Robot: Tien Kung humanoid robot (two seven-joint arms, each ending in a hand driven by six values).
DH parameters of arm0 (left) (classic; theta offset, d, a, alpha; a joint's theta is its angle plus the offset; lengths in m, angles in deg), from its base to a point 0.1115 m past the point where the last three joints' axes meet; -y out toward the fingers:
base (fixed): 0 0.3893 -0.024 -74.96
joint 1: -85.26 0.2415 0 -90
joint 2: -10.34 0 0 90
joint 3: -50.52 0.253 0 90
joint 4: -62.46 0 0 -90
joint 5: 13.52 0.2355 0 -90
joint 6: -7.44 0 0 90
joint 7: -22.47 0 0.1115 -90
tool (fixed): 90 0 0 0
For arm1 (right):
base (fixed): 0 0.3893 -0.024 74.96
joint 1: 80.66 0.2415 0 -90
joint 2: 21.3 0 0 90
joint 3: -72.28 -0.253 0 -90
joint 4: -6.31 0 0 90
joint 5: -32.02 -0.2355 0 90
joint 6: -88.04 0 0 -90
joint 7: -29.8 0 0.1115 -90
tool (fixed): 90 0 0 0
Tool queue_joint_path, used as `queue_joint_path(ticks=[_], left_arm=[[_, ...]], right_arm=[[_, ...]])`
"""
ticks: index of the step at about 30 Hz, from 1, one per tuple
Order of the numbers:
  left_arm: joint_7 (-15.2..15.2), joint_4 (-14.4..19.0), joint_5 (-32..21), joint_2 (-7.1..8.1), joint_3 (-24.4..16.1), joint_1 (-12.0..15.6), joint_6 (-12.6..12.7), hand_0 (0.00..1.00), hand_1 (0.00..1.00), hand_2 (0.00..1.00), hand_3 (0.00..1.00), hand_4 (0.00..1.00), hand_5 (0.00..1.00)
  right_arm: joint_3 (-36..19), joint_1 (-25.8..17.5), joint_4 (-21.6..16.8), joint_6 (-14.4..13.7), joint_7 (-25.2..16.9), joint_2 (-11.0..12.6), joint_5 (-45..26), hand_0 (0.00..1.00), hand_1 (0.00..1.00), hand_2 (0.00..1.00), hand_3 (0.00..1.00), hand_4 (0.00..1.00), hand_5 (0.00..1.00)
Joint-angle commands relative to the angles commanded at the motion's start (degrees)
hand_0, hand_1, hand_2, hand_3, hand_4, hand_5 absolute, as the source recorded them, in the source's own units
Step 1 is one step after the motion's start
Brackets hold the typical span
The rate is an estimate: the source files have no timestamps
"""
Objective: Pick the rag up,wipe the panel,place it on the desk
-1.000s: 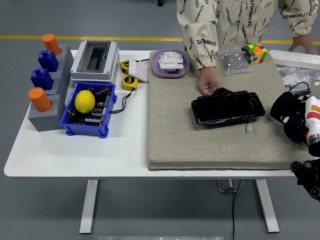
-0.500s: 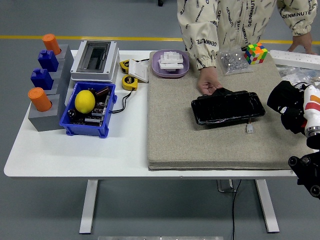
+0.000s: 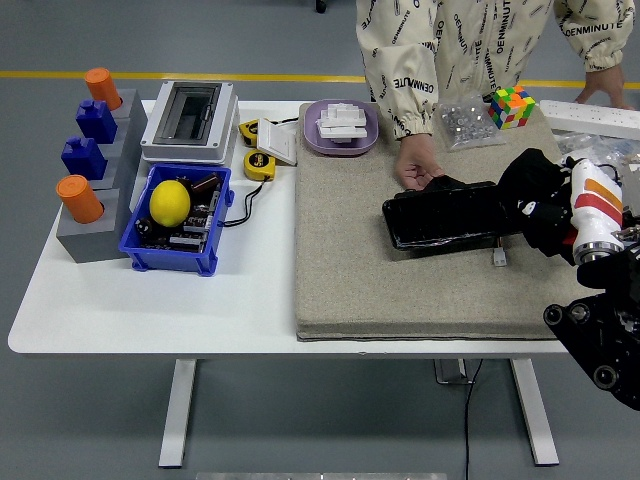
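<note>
The right hand (image 3: 535,200) is over the right end of the panel (image 3: 455,215), wrapped in a black rag (image 3: 528,178) that it grips; the fingers themselves are hidden under the cloth. The rag touches or overlaps the panel's right edge. The panel lies flat on a grey mat (image 3: 400,290) covering the right part of the tabletop (image 3: 150,300). A person's hand (image 3: 418,172) rests on the panel's far left corner.

On the far edge of the mat: a purple tray (image 3: 341,127), a clear bag (image 3: 465,122) and a colour cube (image 3: 511,106). Left of the mat: a blue bin (image 3: 176,220) holding a lemon (image 3: 170,202), and a grey box (image 3: 190,120) behind it.
</note>
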Motion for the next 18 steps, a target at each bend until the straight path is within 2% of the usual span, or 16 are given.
queue_joint_path(ticks=[10,18], left_arm=[[-0.01,-0.06,-0.07,-0.05,0.0,-0.24,0.02,0.609,0.641,0.656,0.562,0.628,0.441],[-0.02,-0.04,-0.13,-0.13,0.05,-0.57,0.01,0.61,0.641,0.656,0.562,0.629,0.442]], right_arm=[[2.67,1.08,1.39,0.0,-0.48,-0.31,-1.1,0.288,0.41,0.441,0.463,0.96,0.045],[4.13,1.91,2.57,0.0,-0.88,0.84,-1.93,0.288,0.41,0.441,0.463,0.96,0.043]])
